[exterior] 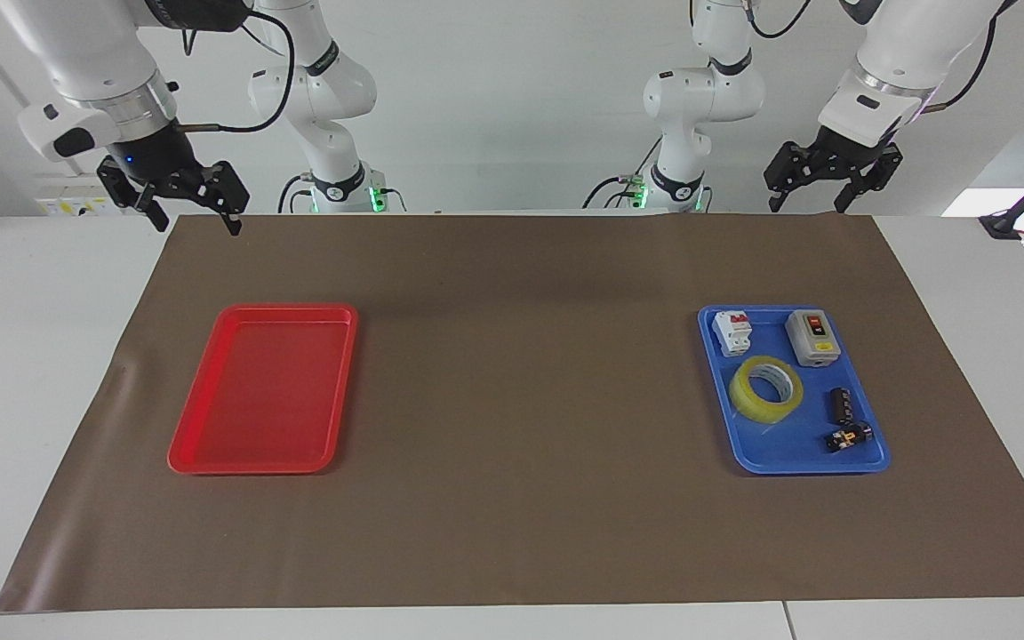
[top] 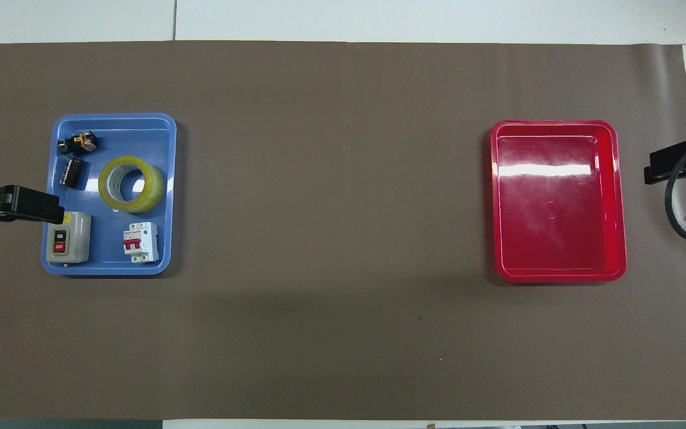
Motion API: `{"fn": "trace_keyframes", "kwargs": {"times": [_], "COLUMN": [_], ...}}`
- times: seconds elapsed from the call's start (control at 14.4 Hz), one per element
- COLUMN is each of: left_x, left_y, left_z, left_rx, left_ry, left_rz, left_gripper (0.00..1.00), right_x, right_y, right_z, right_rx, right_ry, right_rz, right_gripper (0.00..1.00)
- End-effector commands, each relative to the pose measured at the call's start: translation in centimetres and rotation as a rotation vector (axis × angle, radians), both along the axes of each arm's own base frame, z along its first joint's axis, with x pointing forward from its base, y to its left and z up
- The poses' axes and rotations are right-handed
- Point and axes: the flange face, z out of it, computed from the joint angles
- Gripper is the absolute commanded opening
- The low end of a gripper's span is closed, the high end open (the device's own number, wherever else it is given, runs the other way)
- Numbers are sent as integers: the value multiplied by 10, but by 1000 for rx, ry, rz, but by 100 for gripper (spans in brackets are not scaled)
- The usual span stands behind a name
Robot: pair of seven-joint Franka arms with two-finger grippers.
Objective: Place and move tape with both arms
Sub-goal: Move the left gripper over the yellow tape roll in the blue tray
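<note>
Facing view: nearest the camera runs the white counter [exterior: 476,622] edge, then the brown mat [exterior: 530,356]. On the mat, toward the right arm's end, lies a red tray [exterior: 210,444]; toward the left arm's end a blue tray [exterior: 748,453] holds the tape [exterior: 766,388], lying flat, with a white breaker [exterior: 732,332], a grey switch box [exterior: 812,338] and two small dark parts. The right tool [exterior: 192,218] and the left tool [exterior: 819,197] hang high over the mat's two ends, fingers apart, both empty. A pale wall stands past the arms.

Overhead view: the tape [top: 131,184] sits mid-tray, beside the switch box [top: 68,237], whose buttons read ON and OFF. The left tool's tip [top: 18,205] overhangs the blue tray's [top: 167,196] edge.
</note>
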Motion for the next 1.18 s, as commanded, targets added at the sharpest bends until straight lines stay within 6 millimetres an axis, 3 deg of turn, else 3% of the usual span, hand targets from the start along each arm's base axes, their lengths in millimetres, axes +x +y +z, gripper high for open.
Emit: {"fn": "trace_keyframes", "kwargs": {"times": [0.0, 0.42, 0.49, 0.69, 0.9, 1.04, 1.11], "left_x": [1, 0, 6, 20, 49, 66, 74], "left_y": [-2, -1, 3, 4, 7, 18, 33], "left_z": [2, 2, -9, -14, -44, -69, -80], "left_rx": [-23, -23, -22, -24, -23, -22, -15], "left_ry": [5, 8, 29, -6, -28, -43, -52], "left_rz": [4, 4, 9, 16, 27, 45, 67], "left_gripper": [100, 100, 100, 100, 100, 100, 100], "right_x": [-1, -1, -1, 0, 1, -1, -3], "right_y": [-1, 1, 2, 2, 3, 2, 2], "right_z": [1, 2, 2, 0, 0, -2, -4], "right_rx": [-11, 0, 0, -1, -1, 0, 1], "right_ry": [11, 8, 5, 2, -9, 1, 16], "right_rz": [23, 39, 39, 38, 40, 40, 38], "right_gripper": [100, 100, 100, 100, 100, 100, 100]}}
